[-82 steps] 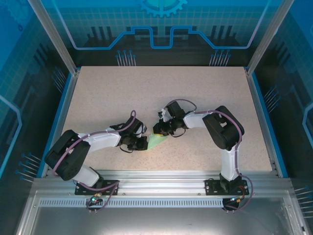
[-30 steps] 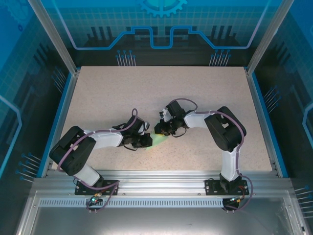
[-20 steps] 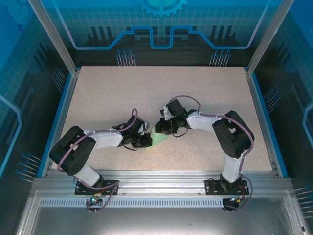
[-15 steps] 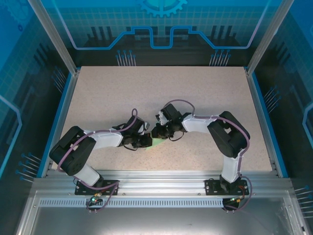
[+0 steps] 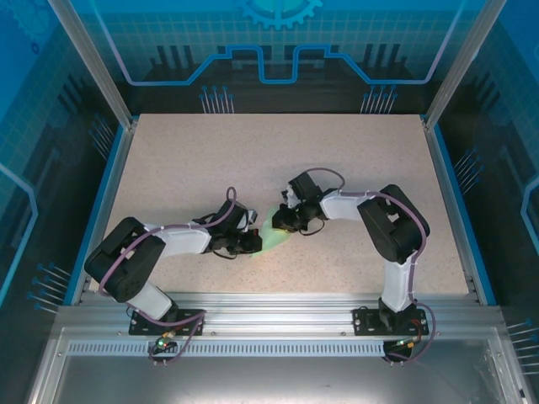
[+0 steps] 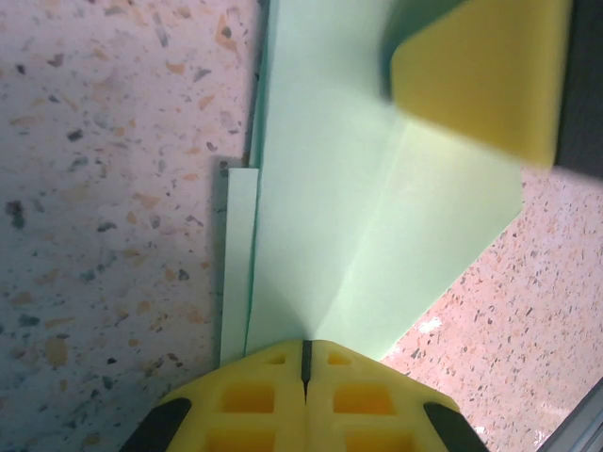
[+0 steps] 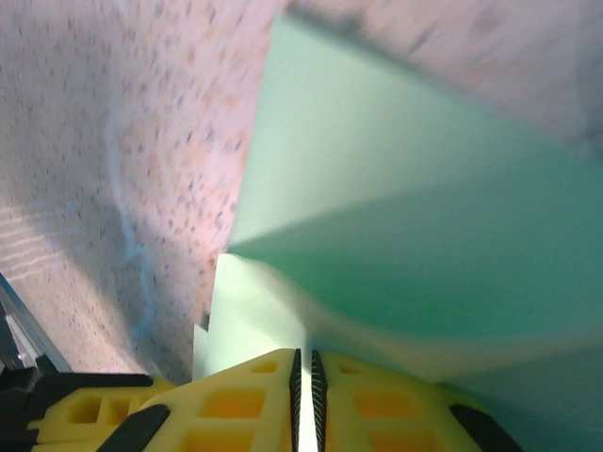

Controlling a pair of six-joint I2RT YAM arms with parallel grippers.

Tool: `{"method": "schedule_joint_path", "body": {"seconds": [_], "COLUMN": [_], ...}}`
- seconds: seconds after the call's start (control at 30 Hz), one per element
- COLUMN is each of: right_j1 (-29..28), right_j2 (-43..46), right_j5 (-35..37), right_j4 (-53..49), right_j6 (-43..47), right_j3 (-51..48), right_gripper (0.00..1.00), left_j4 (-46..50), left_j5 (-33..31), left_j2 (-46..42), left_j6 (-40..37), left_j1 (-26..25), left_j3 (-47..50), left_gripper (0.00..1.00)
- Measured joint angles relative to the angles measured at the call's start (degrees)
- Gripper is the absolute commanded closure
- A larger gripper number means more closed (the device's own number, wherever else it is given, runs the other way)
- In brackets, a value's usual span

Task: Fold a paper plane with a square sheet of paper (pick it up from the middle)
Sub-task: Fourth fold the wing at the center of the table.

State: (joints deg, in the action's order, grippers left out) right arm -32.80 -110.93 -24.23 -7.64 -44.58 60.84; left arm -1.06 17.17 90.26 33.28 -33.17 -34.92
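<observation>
**A:** Both grippers have stayed close together at the centre of the top view over the last few seconds. About as much green shows between them, and the right arm's elbow has swung out and back.

**B:** Where does it all sit now?

**A:** Just left of centre, the left gripper (image 5: 250,242) has its fingers pressed fully together on one edge of the paper (image 5: 271,237). The paper lies folded on the table (image 5: 354,160), in the middle and slightly toward the bottom. The left wrist view shows the paper (image 6: 330,207) running up from the closed tips (image 6: 304,350), with a centre crease and a thin strip (image 6: 238,264) poking out along its left side.

**B:** And to the right?

**A:** The right gripper (image 5: 285,222) is slightly open at the opposite edge. In its wrist view the fingers (image 7: 245,400) leave only a slit, and the paper (image 7: 396,217) bulges up into it.

**B:** What could go wrong?

**A:** I think the main risk is tearing. One end is clamped, so any pull there loads the thin paper. Pushing the grippers together could buckle it and set a stray crease off the centre line. That loose strip suggests the layers are already misaligned, and pressing now would lock that in.
</observation>
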Motion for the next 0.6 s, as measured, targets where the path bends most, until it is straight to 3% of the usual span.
{"method": "schedule_joint_path", "body": {"seconds": [0.43, 0.6], "right_j1": [5.6, 10.5], "right_j2": [-2.9, -3.8], "right_j5": [-3.4, -1.8], "right_j4": [-3.1, -3.5], "right_j6": [1.4, 2.2], "right_j3": [3.9, 6.1], "right_gripper": [0.84, 0.83], "left_j4": [-2.6, -2.7], "left_j5": [0.5, 0.5], "left_j2": [0.1, 0.1], "left_j6": [0.0, 0.0], "left_j1": [0.0, 0.0], "left_j3": [0.9, 1.0], "left_gripper": [0.96, 0.96]}}
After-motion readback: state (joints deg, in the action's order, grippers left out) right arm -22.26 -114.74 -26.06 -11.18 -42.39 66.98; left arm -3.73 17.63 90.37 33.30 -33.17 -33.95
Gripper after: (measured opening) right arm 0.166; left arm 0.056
